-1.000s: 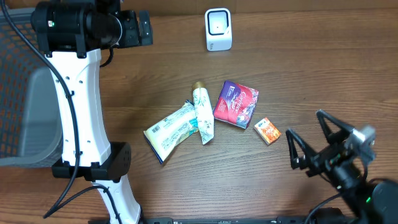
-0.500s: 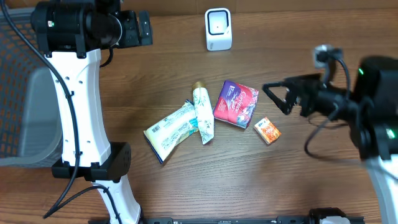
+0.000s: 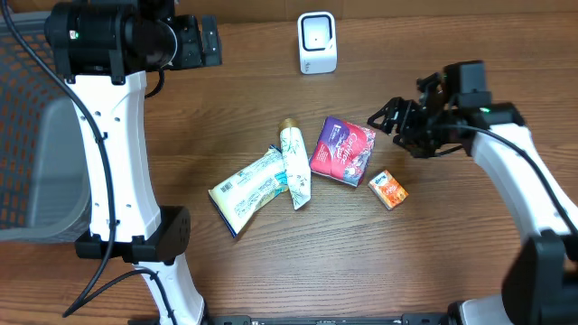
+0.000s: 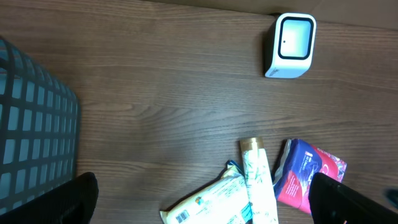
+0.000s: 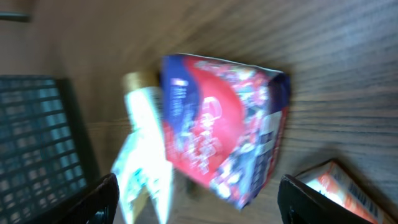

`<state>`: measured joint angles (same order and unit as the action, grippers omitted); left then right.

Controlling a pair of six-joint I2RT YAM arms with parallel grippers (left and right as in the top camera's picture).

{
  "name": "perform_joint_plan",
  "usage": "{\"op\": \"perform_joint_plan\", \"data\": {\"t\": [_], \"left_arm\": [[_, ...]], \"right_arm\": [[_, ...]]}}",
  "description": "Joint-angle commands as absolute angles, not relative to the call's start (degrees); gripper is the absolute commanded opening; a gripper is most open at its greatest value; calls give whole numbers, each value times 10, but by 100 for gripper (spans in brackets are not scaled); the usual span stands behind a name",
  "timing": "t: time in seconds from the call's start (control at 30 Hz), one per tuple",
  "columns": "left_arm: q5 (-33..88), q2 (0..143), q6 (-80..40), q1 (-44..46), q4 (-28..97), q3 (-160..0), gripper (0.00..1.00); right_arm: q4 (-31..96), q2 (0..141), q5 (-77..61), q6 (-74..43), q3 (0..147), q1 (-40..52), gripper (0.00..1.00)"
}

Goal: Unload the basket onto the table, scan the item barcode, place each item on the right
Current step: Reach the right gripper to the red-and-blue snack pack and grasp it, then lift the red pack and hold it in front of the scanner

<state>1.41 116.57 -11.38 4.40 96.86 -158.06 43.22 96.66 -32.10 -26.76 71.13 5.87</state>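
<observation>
R gripper hangs over the table, just off the upper-R corner of the pouch. Jaws spread wide, nothing between them, no contact w/ the pouch. R wrist view is blurred. It looks down on the pouch w/ a dark finger at each lower corner of the frame, both clear of it.

Pouch is purple/red and lies flat near table centre, tilted. Its L edge is next to the tube; can't tell if they touch. Tube is white w/ a gold cap, cap pointing away from the robot. A green/white packet lies diagonal, its upper end against the tube's L side. A small orange box sits just R of the pouch's lower corner, apart from it. Stripes like a barcode show on the box's edge in the R wrist view, but too blurred to be sure.

Scanner is white w/ a dark-rimmed window. It stands at the far edge, well apart from the items.

L gripper is up at far L, jaws fully spread, empty. L wrist view takes in scanner, tube, packet and pouch. A grey mesh basket sits at the L edge.
</observation>
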Motion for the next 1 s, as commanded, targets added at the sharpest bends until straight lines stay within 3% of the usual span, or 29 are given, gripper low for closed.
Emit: {"op": "perform_joint_plan", "data": {"t": [0.0,0.37,0.7,0.77,0.97], "left_arm": [[11,1154,-103,45,968,-1585,99],[11,1154,-103,45,968,-1585,99],[11,1154,-103,45,968,-1585,99],[11,1154,-103,45,968,-1585,100],[11,1154,-103,45,968,-1585,100]], "right_arm": [[425,1011,-296,-272,724,76,83],[387,1093,-295,-269,724,115,81],[382,1125,-226,-366,724,157,68],[381,1129,-213,-382,724,165,61],[378,1125,-221,-382,725,170,27]]}}
